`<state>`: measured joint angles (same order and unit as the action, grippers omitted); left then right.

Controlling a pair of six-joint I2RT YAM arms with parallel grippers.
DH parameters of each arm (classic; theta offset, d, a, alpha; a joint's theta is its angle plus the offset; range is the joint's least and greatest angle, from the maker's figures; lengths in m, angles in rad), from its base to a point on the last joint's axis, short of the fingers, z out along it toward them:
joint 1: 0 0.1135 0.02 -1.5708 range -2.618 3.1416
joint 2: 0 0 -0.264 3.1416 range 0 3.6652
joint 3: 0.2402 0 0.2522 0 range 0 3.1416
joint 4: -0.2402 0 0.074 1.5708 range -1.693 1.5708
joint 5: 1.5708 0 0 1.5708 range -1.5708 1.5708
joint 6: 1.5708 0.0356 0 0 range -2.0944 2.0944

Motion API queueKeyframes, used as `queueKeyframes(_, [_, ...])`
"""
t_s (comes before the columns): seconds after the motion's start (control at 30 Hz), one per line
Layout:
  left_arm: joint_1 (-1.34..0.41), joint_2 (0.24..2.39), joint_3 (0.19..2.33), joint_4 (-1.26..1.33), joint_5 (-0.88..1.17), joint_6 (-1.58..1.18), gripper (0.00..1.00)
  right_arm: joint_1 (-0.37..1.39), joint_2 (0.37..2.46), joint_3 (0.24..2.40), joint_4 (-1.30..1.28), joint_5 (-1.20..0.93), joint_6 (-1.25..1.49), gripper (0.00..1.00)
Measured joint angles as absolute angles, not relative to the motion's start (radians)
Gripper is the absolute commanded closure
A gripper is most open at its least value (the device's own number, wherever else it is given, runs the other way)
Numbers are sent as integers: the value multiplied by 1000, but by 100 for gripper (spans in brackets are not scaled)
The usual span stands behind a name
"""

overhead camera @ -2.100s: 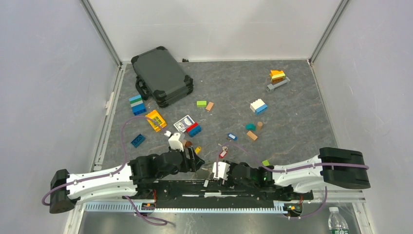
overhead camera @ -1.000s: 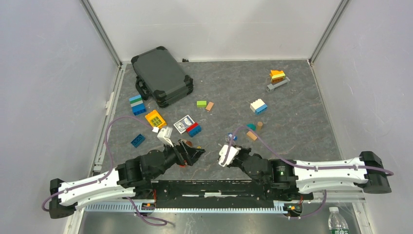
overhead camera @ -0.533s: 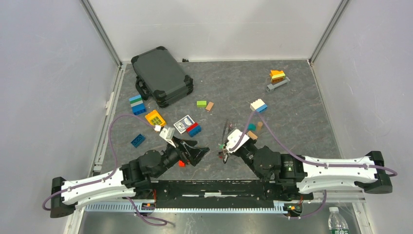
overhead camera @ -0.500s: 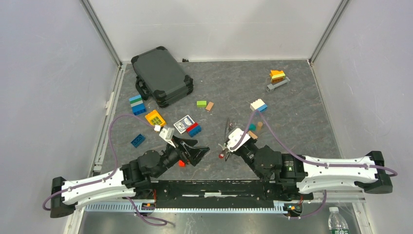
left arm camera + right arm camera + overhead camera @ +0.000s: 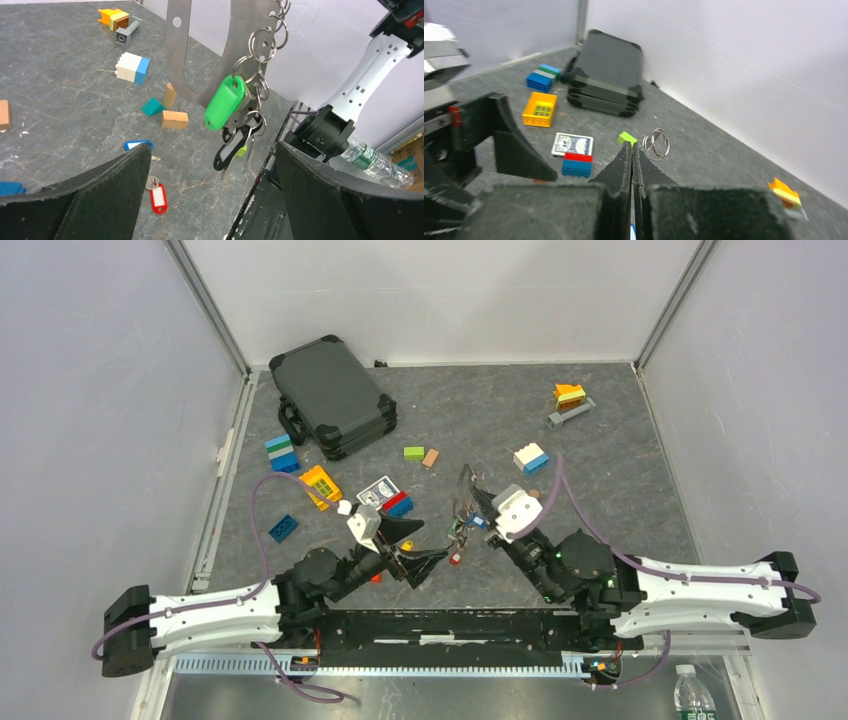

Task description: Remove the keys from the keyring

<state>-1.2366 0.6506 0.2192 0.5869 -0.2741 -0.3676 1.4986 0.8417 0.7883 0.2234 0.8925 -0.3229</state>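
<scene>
Building blocks (image 5: 531,457), a dark case (image 5: 333,395) and a loose red key (image 5: 158,196) litter the bench (image 5: 610,470). At centre frame the keyring (image 5: 177,60) hangs pinched in the right hand (image 5: 632,156). Its green and black keys (image 5: 226,102) dangle just in front of the spread left hand (image 5: 432,540). Both arms are raised, angled inward.

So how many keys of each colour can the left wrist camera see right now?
Green key: 1, on the keyring
Black keys: 2, also on it
Blue key: 1, loose
Red key: 1, loose
Total: 5
</scene>
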Motion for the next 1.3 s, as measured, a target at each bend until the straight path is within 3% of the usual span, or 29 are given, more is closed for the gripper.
queueKeyframes(0.17, [-1237,648,224,611,-205,-281,6,1499,716,719,234,670,-408,100])
queueKeyframes(0.2, [-1237,594,229,616,-135,-242,6,1499,656,702,215,528,-457,100])
queueKeyframes(0.4, [-1237,536,243,613,-40,-203,0,1497,600,696,144,287,-523,100])
queueKeyframes(0.7, [-1237,576,282,610,3,-162,2,1497,624,696,110,24,-533,100])
queueKeyframes(0.87, [-1237,583,285,601,30,-154,38,1497,634,693,111,-27,-532,100])
queueKeyframes(1.03, [-1236,591,309,570,92,-144,96,1497,620,684,130,-25,-532,100])
queueKeyframes(1.13, [-1237,590,320,554,140,-144,98,1497,595,672,138,-13,-535,100])
queueKeyframes(1.2, [-1238,580,344,512,186,-138,98,1496,568,662,138,9,-534,95])
queueKeyframes(1.3, [-1238,583,453,320,220,-84,98,1497,534,654,134,64,-536,72])
